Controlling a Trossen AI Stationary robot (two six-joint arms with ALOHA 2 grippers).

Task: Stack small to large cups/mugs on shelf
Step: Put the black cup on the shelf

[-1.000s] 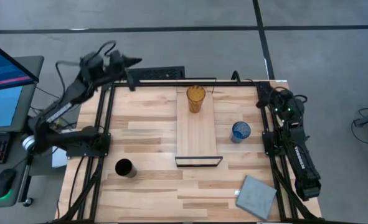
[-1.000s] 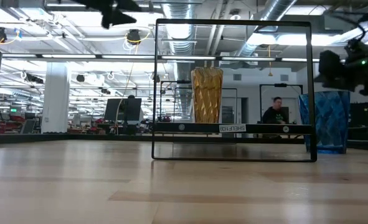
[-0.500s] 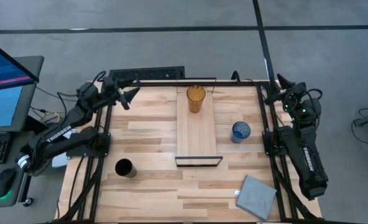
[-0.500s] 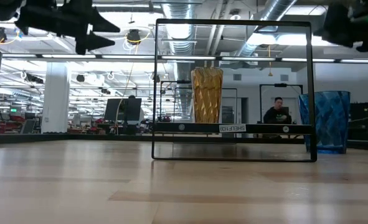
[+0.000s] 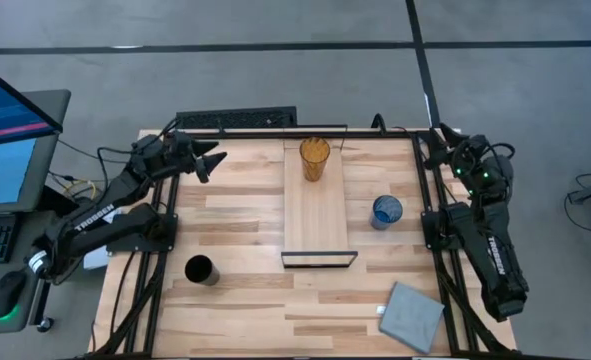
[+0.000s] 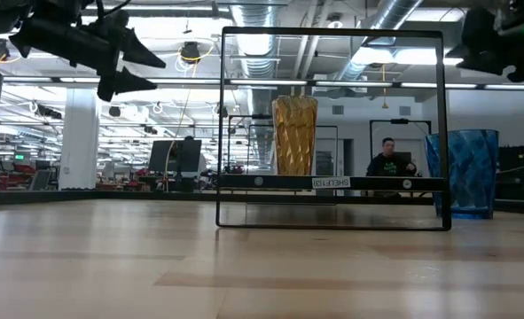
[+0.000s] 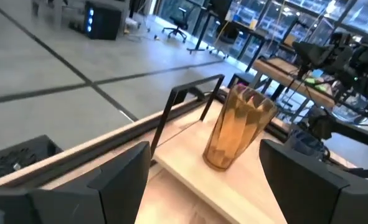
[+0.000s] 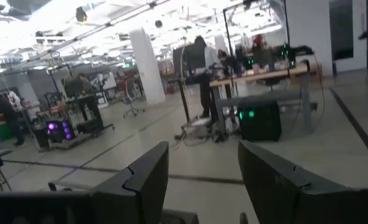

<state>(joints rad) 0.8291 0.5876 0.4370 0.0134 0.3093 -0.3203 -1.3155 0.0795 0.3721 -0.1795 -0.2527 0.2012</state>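
Observation:
The amber tumbler (image 5: 314, 158) stands upright on its base at the far end of the light-wood shelf (image 5: 316, 220); it also shows in the low view (image 6: 294, 135) and the left wrist view (image 7: 238, 127). The blue cup (image 5: 386, 211) stands on the table just right of the shelf. The black cup (image 5: 200, 269) stands at the near left. My left gripper (image 5: 213, 160) is open and empty above the table's far left, pointing toward the tumbler. My right gripper (image 5: 438, 134) is open and empty at the far right corner.
The shelf's thin black frame (image 6: 332, 128) rises at the shelf's near end. A grey square pad (image 5: 412, 315) lies at the near right corner. Black rails (image 5: 165, 200) run along the table's left and right sides.
My left gripper has come down from high beyond the far left corner and now hangs lower over the table's far left, pointing toward the amber tumbler. My right gripper has gone up and a little toward the table's far right corner. The cups have not moved.

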